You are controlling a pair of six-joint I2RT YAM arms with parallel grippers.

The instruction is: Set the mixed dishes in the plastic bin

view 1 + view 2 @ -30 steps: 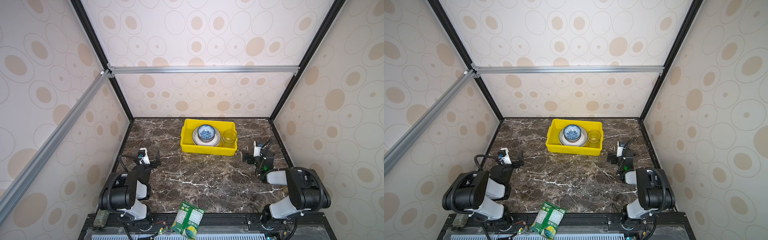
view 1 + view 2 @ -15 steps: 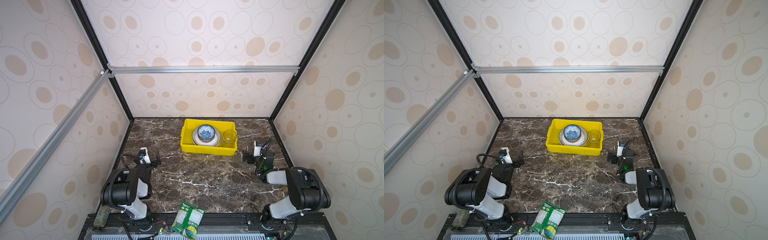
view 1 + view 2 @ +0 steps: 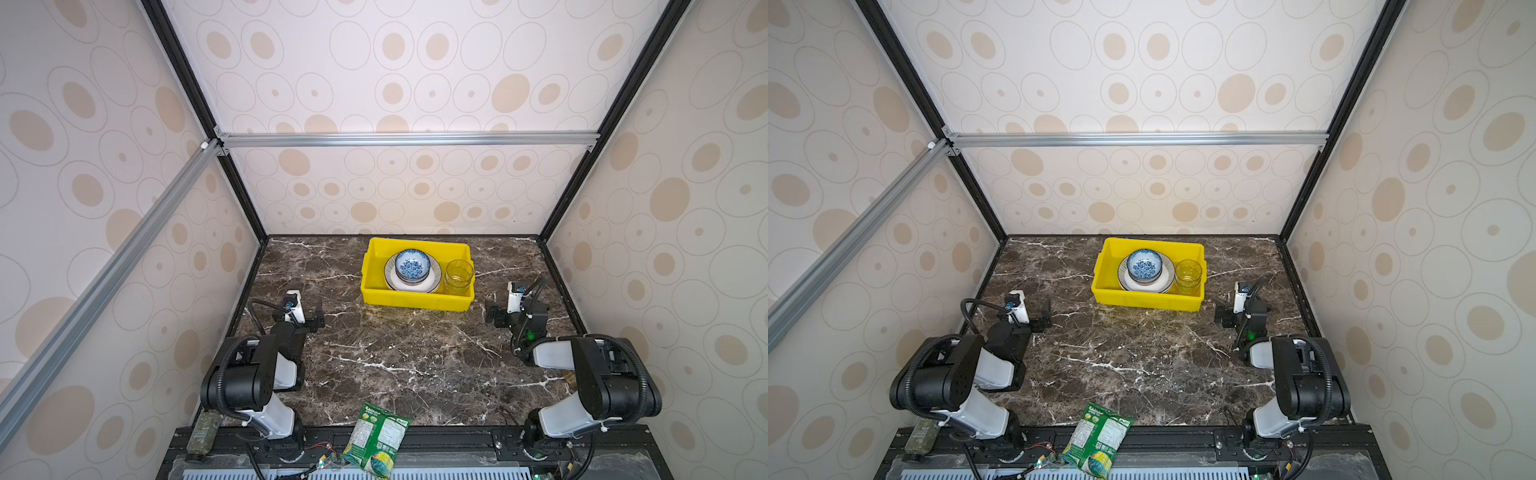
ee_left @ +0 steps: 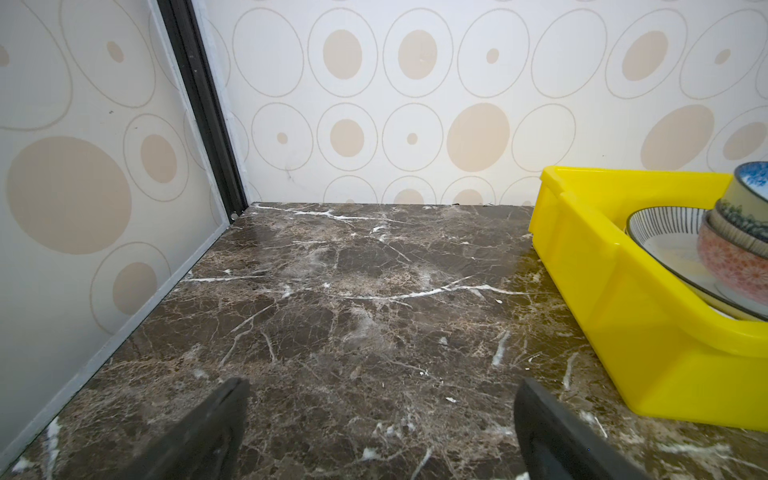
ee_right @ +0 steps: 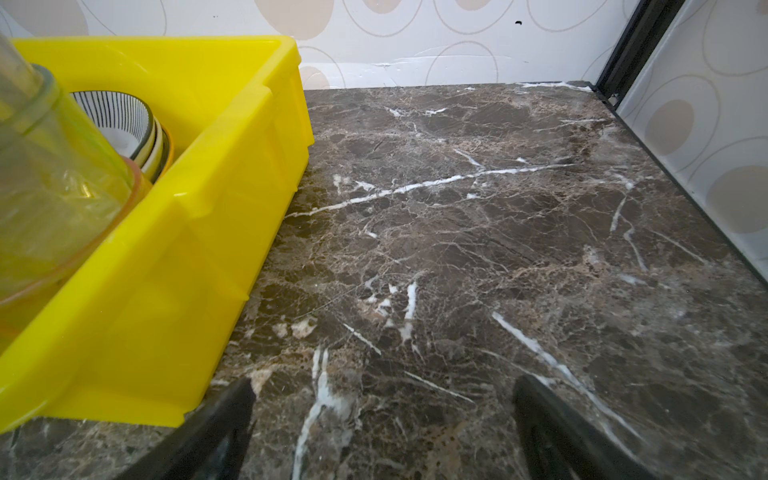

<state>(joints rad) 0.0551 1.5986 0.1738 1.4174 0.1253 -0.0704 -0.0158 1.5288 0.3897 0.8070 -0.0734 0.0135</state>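
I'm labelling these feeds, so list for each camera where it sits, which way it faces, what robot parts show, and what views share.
Top views: high at the front, looking down at the table; left arm, right arm, left gripper and right gripper show.
Left wrist: low, facing the back wall; open fingertips show.
Right wrist: likewise, fingertips.
Shared: all show the yellow bin.

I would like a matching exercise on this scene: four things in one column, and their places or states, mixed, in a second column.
Things:
1. blue floral bowl
2. yellowish glass
3. snack packet
4. left gripper

Places or states:
A. open, holding nothing
B. topmost of the bowls stacked on the striped plate
C. at the table's front edge, outside the yellow bin
D. upright in the bin, right of the plate

Pairs: 1-B; 2-D; 3-C; 4-A
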